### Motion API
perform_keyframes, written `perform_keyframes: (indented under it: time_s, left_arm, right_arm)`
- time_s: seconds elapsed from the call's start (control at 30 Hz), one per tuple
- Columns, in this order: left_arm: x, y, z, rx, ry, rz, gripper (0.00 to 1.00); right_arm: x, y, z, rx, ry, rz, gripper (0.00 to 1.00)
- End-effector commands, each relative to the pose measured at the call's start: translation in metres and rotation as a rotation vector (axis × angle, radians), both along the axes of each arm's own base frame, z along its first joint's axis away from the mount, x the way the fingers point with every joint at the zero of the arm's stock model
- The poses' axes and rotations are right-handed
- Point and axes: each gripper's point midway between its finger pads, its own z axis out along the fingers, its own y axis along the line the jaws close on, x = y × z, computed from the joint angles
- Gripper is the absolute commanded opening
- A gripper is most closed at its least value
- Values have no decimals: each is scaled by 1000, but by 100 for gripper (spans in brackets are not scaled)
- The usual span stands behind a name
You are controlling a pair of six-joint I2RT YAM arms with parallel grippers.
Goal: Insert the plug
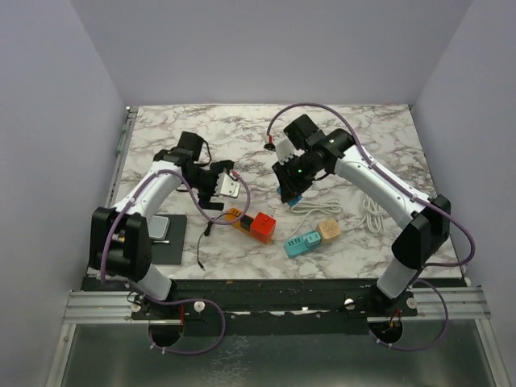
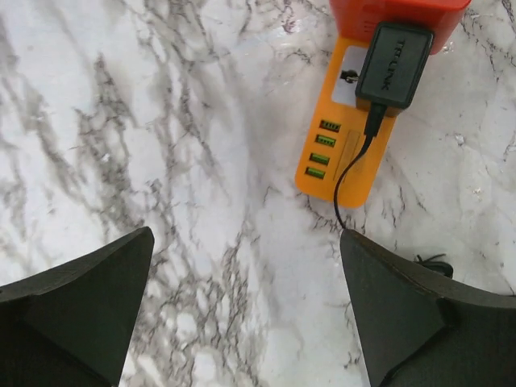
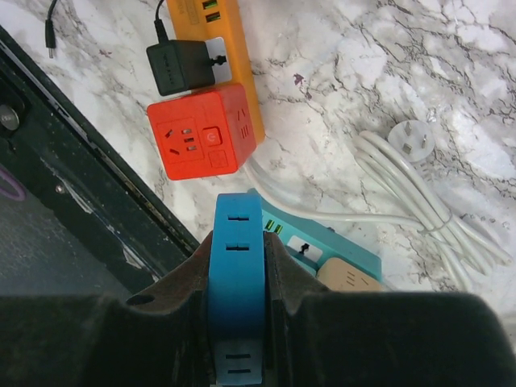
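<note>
My right gripper (image 1: 289, 192) is shut on a blue plug block (image 3: 238, 266) with slots on its face and holds it above the table. In the right wrist view the block sits between the fingers (image 3: 179, 282), over the end of a teal power strip (image 3: 322, 246) that carries a tan cube adapter (image 3: 351, 278). The teal strip (image 1: 302, 243) lies at the front centre. My left gripper (image 1: 222, 187) is open and empty over bare marble (image 2: 246, 242), just short of an orange power strip (image 2: 343, 153).
The orange strip (image 1: 239, 216) holds a black adapter (image 2: 395, 64) and a red cube adapter (image 1: 262, 227). A coiled white cable (image 1: 375, 214) with its plug (image 3: 411, 139) lies at the right. A black plate (image 1: 165, 238) and a thin black cable (image 1: 203, 242) lie at the front left.
</note>
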Motion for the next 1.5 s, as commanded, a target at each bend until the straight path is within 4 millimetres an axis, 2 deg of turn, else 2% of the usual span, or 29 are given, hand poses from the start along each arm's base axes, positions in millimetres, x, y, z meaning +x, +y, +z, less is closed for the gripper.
perform_keyframes:
  time_s: [0.0, 0.1, 0.2, 0.3, 0.4, 0.53, 0.57, 0.7, 0.83, 1.2, 1.47]
  left_arm:
    - [-30, 1, 44, -126, -27, -72, 99]
    - [-65, 0, 46, -153, -39, -228, 99]
    - [-93, -17, 52, -215, -56, -332, 99]
    - [-125, -27, 46, -228, -113, -470, 99]
    - [-147, -30, 34, -209, -234, -599, 99]
    - [-143, -48, 35, -213, -413, -610, 96]
    - [-144, -52, 35, -215, -432, -611, 91]
    - [-147, -62, 34, -221, -448, -641, 59]
    - [-134, -70, 38, -237, -491, -578, 44]
    - [-114, -69, 12, -163, -437, -486, 37]
    - [-119, -70, -2, -152, -406, -504, 29]
  right_arm:
    - [0, 9, -9, -61, 14, 32, 1]
    - [-1, 22, -13, -84, 14, 73, 1]
    - [-4, 31, -20, -116, 14, 103, 1]
    - [-10, 37, -24, -136, 13, 130, 1]
    - [-15, 37, -29, -166, 15, 146, 1]
    - [-20, 36, -36, -197, 22, 161, 1]
    - [-20, 37, -37, -197, 23, 165, 1]
    - [-21, 44, -39, -190, 26, 194, 1]
    - [-22, 49, -43, -183, 32, 215, 1]
    - [-22, 58, -46, -158, 43, 241, 1]
    - [-34, 68, -49, -150, 69, 266, 1]
